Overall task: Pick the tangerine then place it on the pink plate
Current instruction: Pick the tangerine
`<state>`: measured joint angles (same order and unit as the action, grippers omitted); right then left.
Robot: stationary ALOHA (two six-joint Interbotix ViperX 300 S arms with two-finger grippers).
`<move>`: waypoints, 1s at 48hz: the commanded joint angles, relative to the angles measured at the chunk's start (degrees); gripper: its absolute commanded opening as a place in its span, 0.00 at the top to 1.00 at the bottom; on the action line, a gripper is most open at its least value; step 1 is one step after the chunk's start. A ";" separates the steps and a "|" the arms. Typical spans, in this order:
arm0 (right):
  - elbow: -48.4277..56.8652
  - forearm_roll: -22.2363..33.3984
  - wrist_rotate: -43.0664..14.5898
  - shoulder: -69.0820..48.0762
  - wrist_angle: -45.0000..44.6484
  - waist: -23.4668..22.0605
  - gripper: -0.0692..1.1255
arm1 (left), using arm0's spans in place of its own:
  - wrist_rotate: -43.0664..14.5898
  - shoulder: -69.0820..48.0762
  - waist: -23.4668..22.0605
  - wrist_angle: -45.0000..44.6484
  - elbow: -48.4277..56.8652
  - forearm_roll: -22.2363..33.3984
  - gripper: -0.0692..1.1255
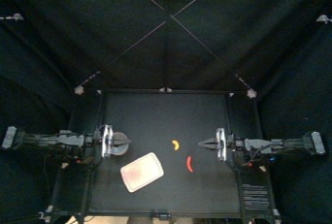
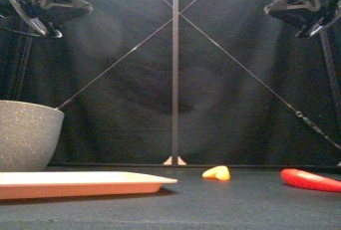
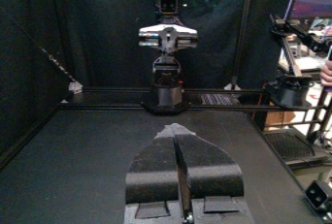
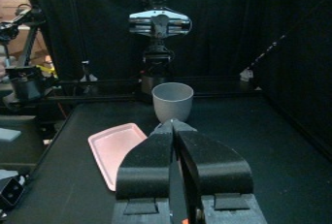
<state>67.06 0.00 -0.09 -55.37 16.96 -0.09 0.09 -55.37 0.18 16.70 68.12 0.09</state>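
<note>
We see the tangerine [image 1: 177, 145] lying on the table mid-frame, up and to the right of the pink plate [image 1: 143, 174], not touching it. A red chilli [image 1: 191, 163] lies lower right of it, and the grey speckled cup [image 2: 27, 134] stands at far left. The left gripper [image 3: 177, 131] and right gripper [image 4: 180, 126] both have their jaws pressed together, empty.

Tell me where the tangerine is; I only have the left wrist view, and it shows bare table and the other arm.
Observer: The tangerine lies near the middle of the table, a yellow-orange wedge on its own.
Operator: And the pink plate?
Observer: The pink plate lies flat toward the front, left of the middle, with nothing on it.
Operator: Anything close to the tangerine?
Observer: A red toy pepper lies just front-right of it, not touching.
</note>
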 commanded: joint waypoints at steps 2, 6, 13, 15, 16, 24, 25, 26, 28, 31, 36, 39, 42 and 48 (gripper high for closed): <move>-0.79 -2.29 -1.49 1.23 -0.09 -0.18 0.88 | -0.26 0.35 0.79 -3.34 -1.58 0.00 0.93; -1.32 -6.68 -3.43 1.93 -0.88 -1.14 0.87 | -0.26 0.35 1.14 -4.66 -1.93 0.00 0.92; -2.02 -11.87 -5.54 4.13 -4.92 -4.22 0.76 | -0.44 0.35 1.49 -5.36 -2.20 -0.09 0.91; -2.37 -13.01 -6.06 5.10 -6.59 -5.10 0.67 | -0.44 0.35 1.58 -5.45 -2.20 -0.18 0.91; -2.46 -13.45 -6.24 5.54 -7.21 -5.36 0.63 | -0.44 0.35 1.67 -5.54 -2.20 -0.18 0.91; -3.87 -17.58 -6.86 9.76 -8.96 -7.82 0.24 | -0.35 0.44 2.29 -5.71 -2.02 -0.35 0.91; -4.13 -18.90 -6.86 10.81 -8.96 -8.35 0.18 | -0.35 0.35 2.37 -5.71 -2.02 -0.44 0.91; -4.31 -19.78 -6.94 11.43 -9.14 -8.88 0.13 | -0.35 0.35 2.46 -5.71 -2.02 -0.35 0.91; -4.75 -21.80 -6.86 13.10 -9.40 -10.02 0.08 | -0.35 0.35 2.72 -5.71 -1.93 -0.35 0.91; -5.19 -24.87 -6.86 15.56 -10.11 -11.87 0.05 | -0.26 0.35 3.08 -5.71 -1.76 -0.26 0.91; -6.42 -29.88 -6.94 19.60 -13.62 -15.56 0.06 | -0.26 0.35 3.69 -5.71 -1.58 -0.09 0.91; -7.56 -32.78 -6.94 21.88 -16.88 -17.67 0.06 | -0.26 0.35 4.04 -5.71 -1.58 -0.09 0.91; -9.32 -34.98 -6.86 24.35 -20.92 -19.34 0.06 | -0.26 0.35 4.31 -5.71 -1.58 -0.09 0.91; -13.01 -35.51 -6.59 28.30 -26.54 -20.48 0.07 | -0.26 0.35 4.57 -5.71 -1.49 0.00 0.91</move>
<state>57.39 -35.51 -6.94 -28.48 -6.86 -20.04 -0.26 -55.28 4.39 10.72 67.76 0.09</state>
